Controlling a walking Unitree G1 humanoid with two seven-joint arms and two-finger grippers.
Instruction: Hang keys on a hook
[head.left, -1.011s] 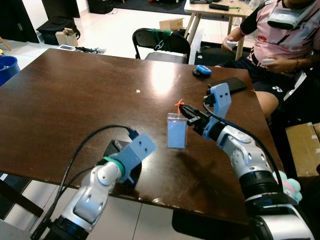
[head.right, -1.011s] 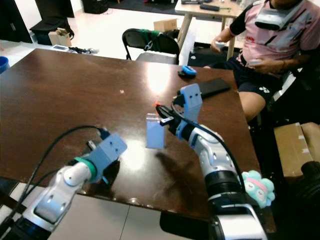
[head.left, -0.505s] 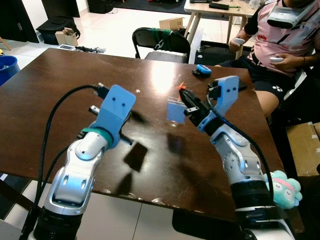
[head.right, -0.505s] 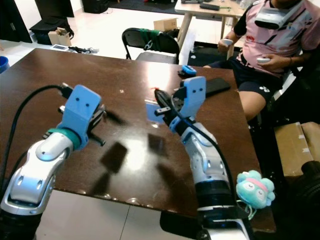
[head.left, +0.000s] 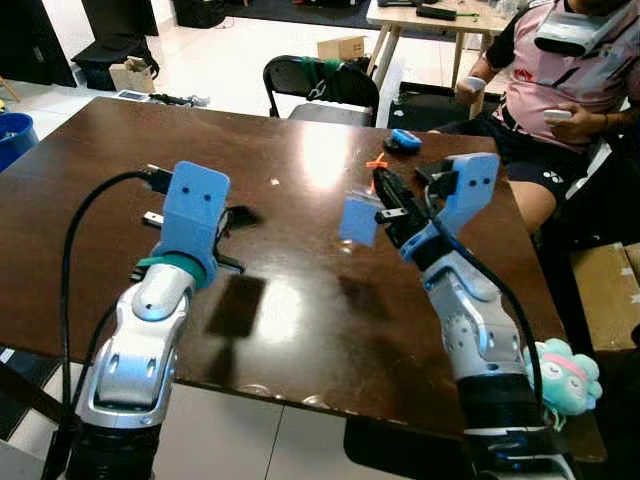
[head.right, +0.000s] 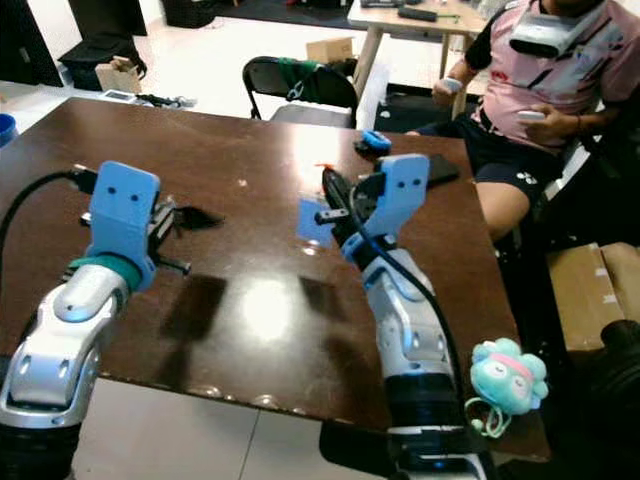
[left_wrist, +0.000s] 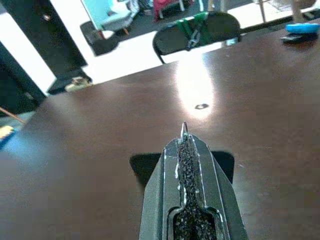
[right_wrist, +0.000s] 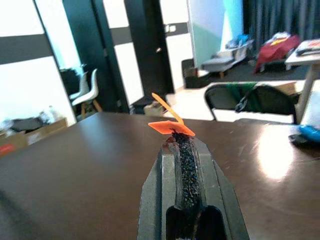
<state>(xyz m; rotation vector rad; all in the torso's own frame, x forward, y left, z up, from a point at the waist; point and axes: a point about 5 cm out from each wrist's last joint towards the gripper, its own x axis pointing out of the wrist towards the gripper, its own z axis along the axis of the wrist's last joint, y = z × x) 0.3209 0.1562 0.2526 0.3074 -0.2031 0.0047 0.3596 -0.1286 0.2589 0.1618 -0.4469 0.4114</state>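
Landmark: the dark brown table (head.left: 90, 200), with everything below placed against it.
Right hand: the right hand (head.left: 385, 200) was raised above the table's far right part, fingers pinched fully together on an orange tie (right_wrist: 171, 126).
Keys: a pale blue card-like tag (head.left: 358, 220) hung from that tie, clear of the table top. No separate metal keys could be made out, so this tag is taken as the keys.
Left hand: the left hand (head.left: 235, 215) was lifted over the table's left-middle. In its wrist view the fingers (left_wrist: 187, 165) lay closed, with a thin metal tip (left_wrist: 184, 128) poking out between them. Whether that tip is the hook could not be told.
Other things on the table: a small blue object (head.left: 405, 139) and a dark phone (head.right: 440, 170) near the far right edge.
Beyond the table: a black folding chair (head.left: 320, 85) at the far side, and a seated person (head.left: 560, 70) off the far right corner.
Step in hand (judgement): lifting the tag clear of the table as the hands move apart.
Doing it well (judgement): keep the pinch firm, let the tag stop swinging, keep the left hand clear, and lift slowly so the tag hangs free.
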